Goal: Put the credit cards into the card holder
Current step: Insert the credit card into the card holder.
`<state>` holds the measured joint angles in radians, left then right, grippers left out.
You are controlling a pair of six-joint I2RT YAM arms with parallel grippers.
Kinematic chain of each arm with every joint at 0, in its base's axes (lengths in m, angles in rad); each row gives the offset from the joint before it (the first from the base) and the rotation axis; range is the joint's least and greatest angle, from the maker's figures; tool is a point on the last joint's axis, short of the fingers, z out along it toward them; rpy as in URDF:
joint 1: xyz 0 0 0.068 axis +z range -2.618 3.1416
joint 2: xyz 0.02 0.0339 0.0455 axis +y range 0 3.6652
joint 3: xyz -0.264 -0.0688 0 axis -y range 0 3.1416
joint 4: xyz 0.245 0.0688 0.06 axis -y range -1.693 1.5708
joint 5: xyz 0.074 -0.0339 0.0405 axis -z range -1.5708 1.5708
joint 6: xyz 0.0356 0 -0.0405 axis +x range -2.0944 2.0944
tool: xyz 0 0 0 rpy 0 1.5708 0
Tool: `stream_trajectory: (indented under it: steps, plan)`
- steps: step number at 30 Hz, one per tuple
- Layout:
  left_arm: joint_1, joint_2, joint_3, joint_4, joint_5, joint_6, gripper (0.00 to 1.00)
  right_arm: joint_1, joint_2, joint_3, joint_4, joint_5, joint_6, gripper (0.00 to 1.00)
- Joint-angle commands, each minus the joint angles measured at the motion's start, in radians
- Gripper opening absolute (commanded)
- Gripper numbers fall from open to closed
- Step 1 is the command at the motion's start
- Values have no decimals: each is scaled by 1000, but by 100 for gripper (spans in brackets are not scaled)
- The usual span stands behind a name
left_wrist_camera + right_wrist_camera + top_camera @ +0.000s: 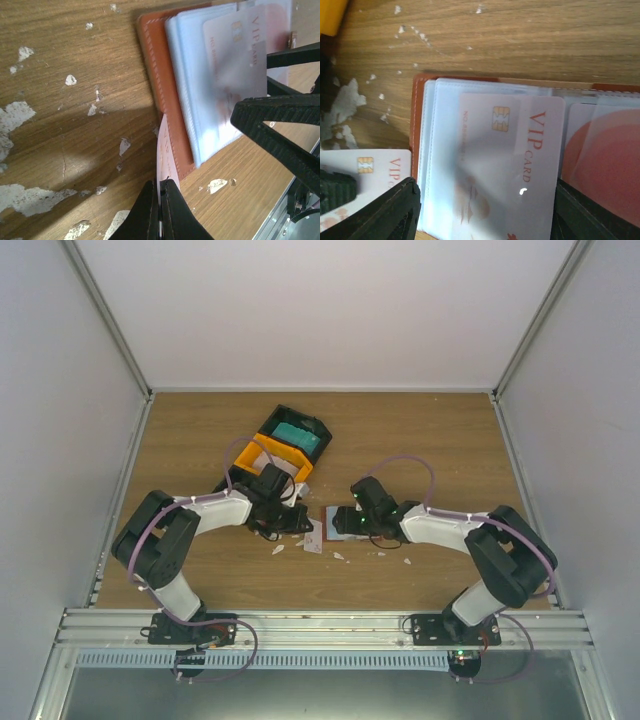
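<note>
The brown card holder [334, 512] lies open at mid-table, its clear sleeves up. In the right wrist view a white VIP card [520, 160] sits in a sleeve of the holder [416, 120], with a red-and-white card [607, 165] in the sleeve to its right. My right gripper [487, 205] is open, with one finger on each side of the sleeves [347, 523]. My left gripper [160, 187] is shut on another white VIP card [167, 155], seen edge-on at the holder's [160, 75] left edge. That card also shows in the right wrist view [367, 167]. A large teal thing [298, 436] lies in the tray.
The black-and-orange three-bin tray [268, 454] stands just behind my left gripper [298, 522]. White scraps [27, 200] are scattered on the wood around the holder. The right gripper's black fingers [280, 120] show at the right of the left wrist view.
</note>
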<state>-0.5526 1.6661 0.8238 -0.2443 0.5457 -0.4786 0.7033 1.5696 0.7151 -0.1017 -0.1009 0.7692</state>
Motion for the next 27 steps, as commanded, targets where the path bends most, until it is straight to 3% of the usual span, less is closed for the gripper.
stream_trajectory:
  steps: [1,11,16,22,27]
  plan:
    - [-9,8,-28,4,-29,11,0,3,-30,11,-153,125,-35,71]
    - [-12,11,-28,11,-22,5,0,50,15,41,-191,163,-39,78]
    - [-16,-4,-24,8,-17,2,0,61,-48,18,-162,155,-20,85]
    - [-24,-43,-25,11,-5,-7,0,59,-151,-6,-198,259,22,87]
    - [-34,-60,-23,25,14,-19,0,58,-126,-4,-205,263,22,86]
